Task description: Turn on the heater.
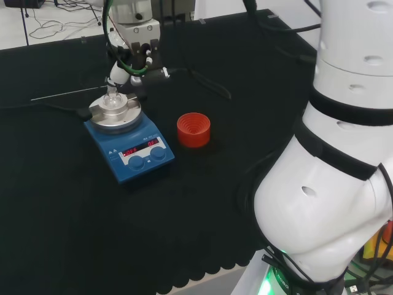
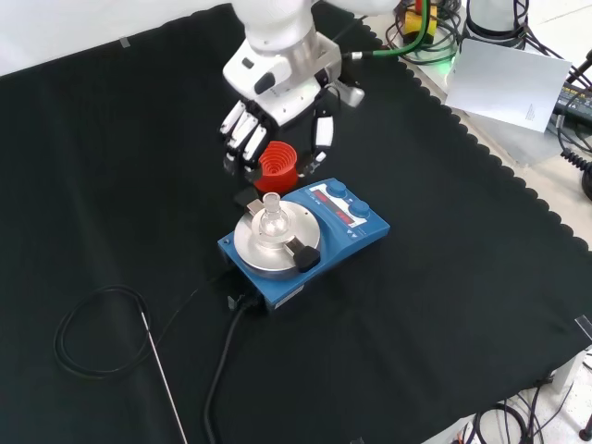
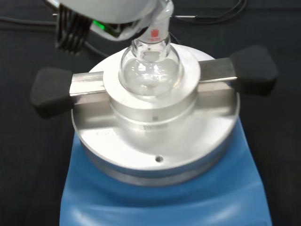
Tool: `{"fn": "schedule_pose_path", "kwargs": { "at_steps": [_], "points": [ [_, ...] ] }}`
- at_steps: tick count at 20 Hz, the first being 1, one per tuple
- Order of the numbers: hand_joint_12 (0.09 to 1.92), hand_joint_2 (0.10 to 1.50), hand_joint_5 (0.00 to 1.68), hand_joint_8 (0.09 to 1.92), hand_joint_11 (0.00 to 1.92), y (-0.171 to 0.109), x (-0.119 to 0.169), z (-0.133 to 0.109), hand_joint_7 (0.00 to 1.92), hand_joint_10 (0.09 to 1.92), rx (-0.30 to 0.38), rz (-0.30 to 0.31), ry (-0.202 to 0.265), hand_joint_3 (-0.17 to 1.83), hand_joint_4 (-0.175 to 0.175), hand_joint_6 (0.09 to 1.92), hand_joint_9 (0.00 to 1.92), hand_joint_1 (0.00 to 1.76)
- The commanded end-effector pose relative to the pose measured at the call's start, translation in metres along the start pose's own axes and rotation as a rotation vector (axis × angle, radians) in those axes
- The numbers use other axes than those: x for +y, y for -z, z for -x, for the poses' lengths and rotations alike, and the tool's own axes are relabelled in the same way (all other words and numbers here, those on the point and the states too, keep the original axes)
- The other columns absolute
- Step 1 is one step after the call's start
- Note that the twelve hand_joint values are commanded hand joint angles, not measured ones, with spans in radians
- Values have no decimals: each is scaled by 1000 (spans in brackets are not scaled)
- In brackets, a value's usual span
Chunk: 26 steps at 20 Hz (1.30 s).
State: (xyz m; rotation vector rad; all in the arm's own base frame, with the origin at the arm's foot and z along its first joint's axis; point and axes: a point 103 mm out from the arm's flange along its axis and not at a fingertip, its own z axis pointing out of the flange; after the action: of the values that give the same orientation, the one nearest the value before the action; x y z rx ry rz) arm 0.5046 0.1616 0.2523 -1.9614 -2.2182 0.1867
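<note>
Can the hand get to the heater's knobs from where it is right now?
Probably yes. The hand hovers open above the heater's plate and flask. The two blue knobs sit on the heater's sloping front panel with nothing over them; the flask stands apart on the plate.

Red stand (image 1: 193, 129) on black cloth (image 1: 73, 221), beside blue unit in head view; thin metal rod (image 2: 165, 375) w/ black cable coil (image 2: 88, 333) at front view's lower left; white paper sheet (image 2: 504, 83) off cloth, upper right.
</note>
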Motion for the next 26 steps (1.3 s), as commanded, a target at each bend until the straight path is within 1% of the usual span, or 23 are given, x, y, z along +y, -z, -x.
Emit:
{"fn": "schedule_pose_path", "kwargs": {
  "at_steps": [1,5,10,11,13,15,18,22,23,25,26],
  "points": [
    [1359,594,544,725,334,4,-43,12,229,675,4,14,-51,679,-43,739,531,943],
    [1360,597,545,726,332,1,-66,16,227,678,3,16,-67,677,-43,735,530,940],
    [1361,600,543,730,332,-7,-94,19,236,681,7,2,-90,676,-44,730,530,935],
    [1362,600,541,739,333,-9,-99,19,261,686,5,0,-94,675,-44,728,540,935],
    [1348,603,497,745,370,-13,-108,21,359,675,-1,-15,-101,673,-47,702,628,938],
    [1318,610,457,746,449,-19,-116,23,453,646,-10,-40,-105,672,-51,664,770,947],
    [1272,622,440,763,583,-33,-129,25,637,619,-37,-82,-105,677,-57,620,975,969],
    [1232,628,427,800,703,-49,-145,29,801,621,-35,-127,-105,688,-58,583,1108,991],
    [1196,630,425,814,766,-53,-149,31,841,621,-29,-139,-106,690,-62,573,1152,1000],
    [1013,645,414,885,1089,-60,-155,32,937,643,-30,-159,-106,677,-89,546,1298,1043],
    [934,653,411,949,1236,-63,-157,33,1004,674,-30,-173,-105,666,-100,534,1364,1061]
  ]
}}
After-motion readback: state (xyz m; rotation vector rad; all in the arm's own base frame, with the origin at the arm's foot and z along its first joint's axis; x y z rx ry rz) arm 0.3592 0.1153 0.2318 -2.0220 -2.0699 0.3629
